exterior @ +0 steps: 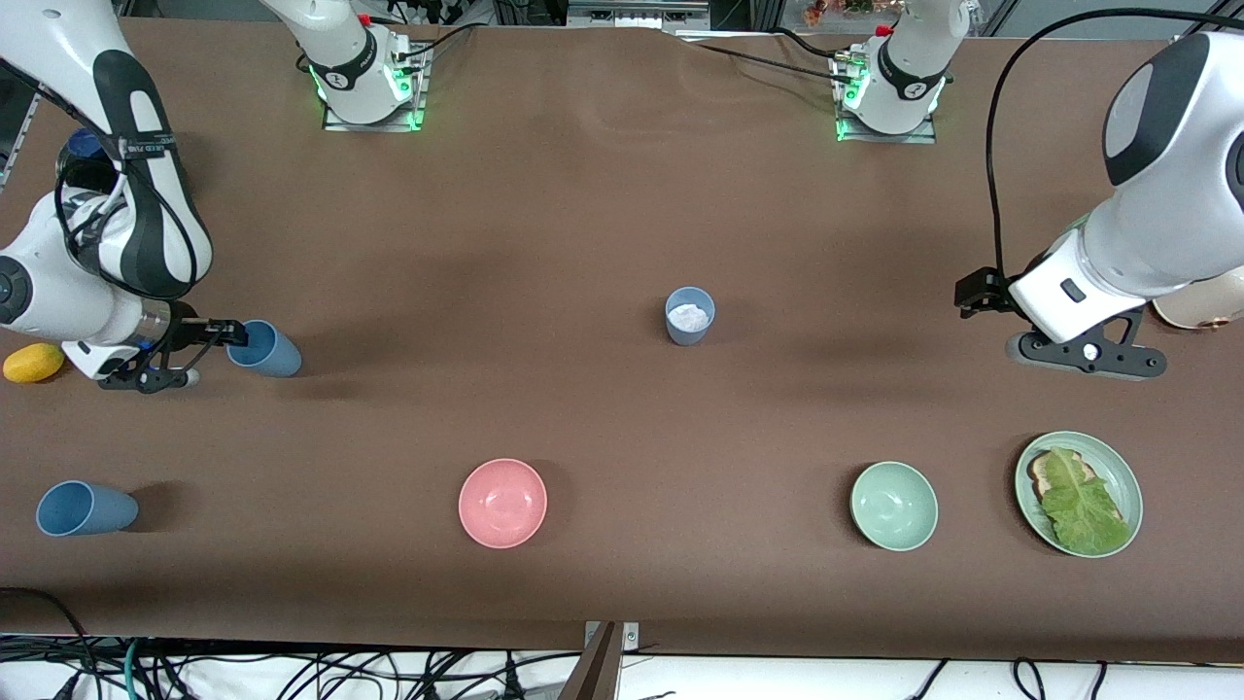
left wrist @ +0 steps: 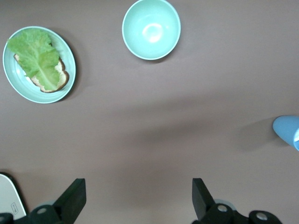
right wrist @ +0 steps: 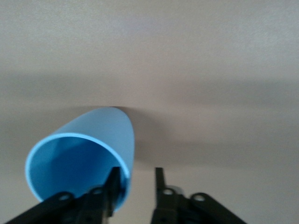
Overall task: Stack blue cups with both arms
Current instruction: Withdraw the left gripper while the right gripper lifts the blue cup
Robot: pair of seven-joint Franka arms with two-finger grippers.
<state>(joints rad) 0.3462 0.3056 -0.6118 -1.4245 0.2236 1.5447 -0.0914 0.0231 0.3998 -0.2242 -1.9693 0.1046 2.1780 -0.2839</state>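
Right tool (exterior: 225, 333) closing on the rim of a tipped blue cup (exterior: 266, 349) at the right arm's end of the table (exterior: 544, 224), left tool (exterior: 1087, 352) hovering with fingers apart, upright blue cup (exterior: 689, 315) standing mid-table, third blue cup (exterior: 84, 508) lying nearer the front camera

Place: a robot test lab, not a home.
Robots: two shiny white robot arms (exterior: 107, 194) are bolted to metal plates with green lights (exterior: 369, 102).
Table: a long table with a plain brown cloth (exterior: 583, 214).
Wires: many black cables (exterior: 292, 676) hang in a messy heap at the table's edge.
Props: a round pink plastic bowl (exterior: 502, 503) for practice.
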